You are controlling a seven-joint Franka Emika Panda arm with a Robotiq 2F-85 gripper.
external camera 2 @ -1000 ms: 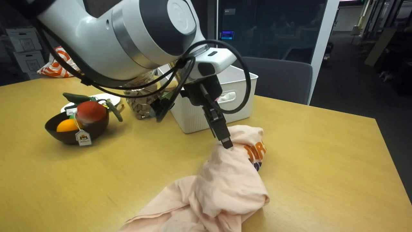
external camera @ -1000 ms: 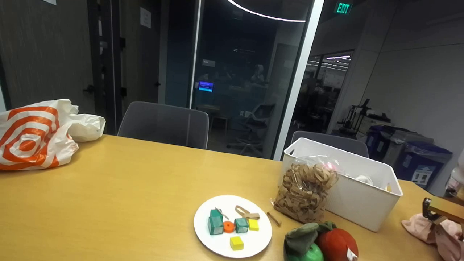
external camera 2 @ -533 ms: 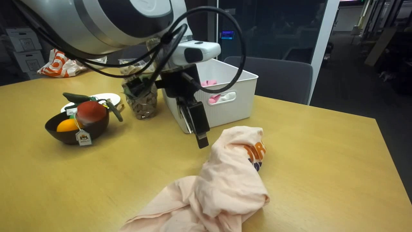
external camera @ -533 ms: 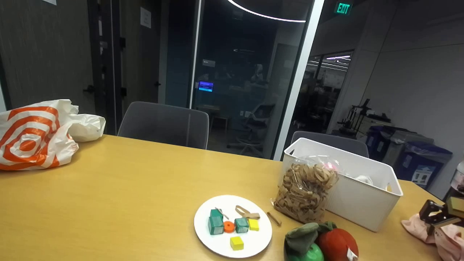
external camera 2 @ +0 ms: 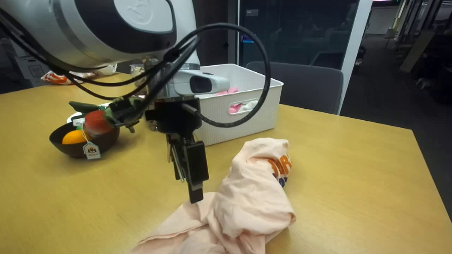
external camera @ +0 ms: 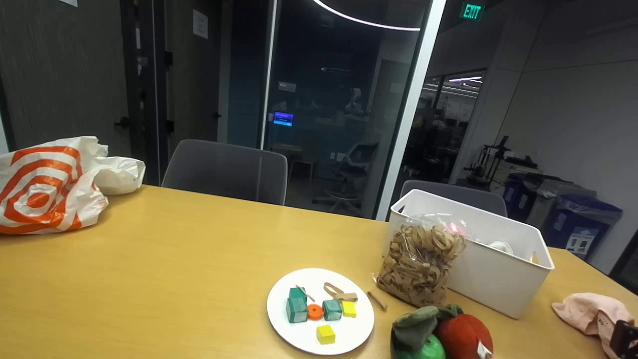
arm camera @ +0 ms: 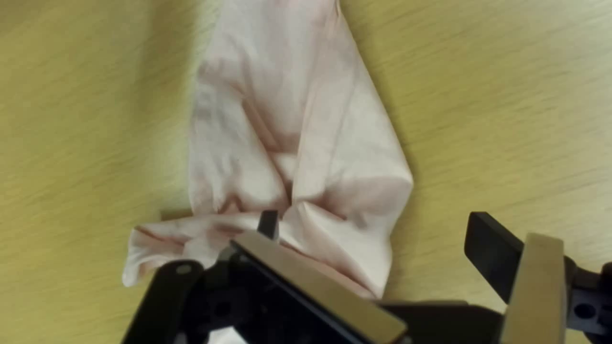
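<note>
A crumpled pale pink cloth (external camera 2: 250, 201) with orange and dark blue print lies on the wooden table. My gripper (external camera 2: 187, 187) hangs over its left side, pointing down. In the wrist view, the cloth (arm camera: 330, 143) runs from the top edge down beneath the gripper (arm camera: 380, 234). The jaws are wide apart and grip nothing; one finger is above the cloth, the other above bare wood. Whether a fingertip touches the fabric I cannot tell. In an exterior view just a dark bit of the gripper (external camera: 624, 339) shows at the right edge, by the cloth (external camera: 588, 311).
Behind the cloth stands a white bin (external camera 2: 247, 120) with pink and white items inside. A clear bag of brown strips (external camera: 418, 264) leans against it. Nearby are a dark bowl (external camera 2: 74, 151) of toy produce and a white plate (external camera: 279, 324) with small blocks. A shopping bag (external camera: 45, 194) lies farther off.
The gripper has left the cloth's far, printed end, where it stood a second ago, and moved left and toward the near part. Its jaws have opened wider. The cloth has hardly shifted.
</note>
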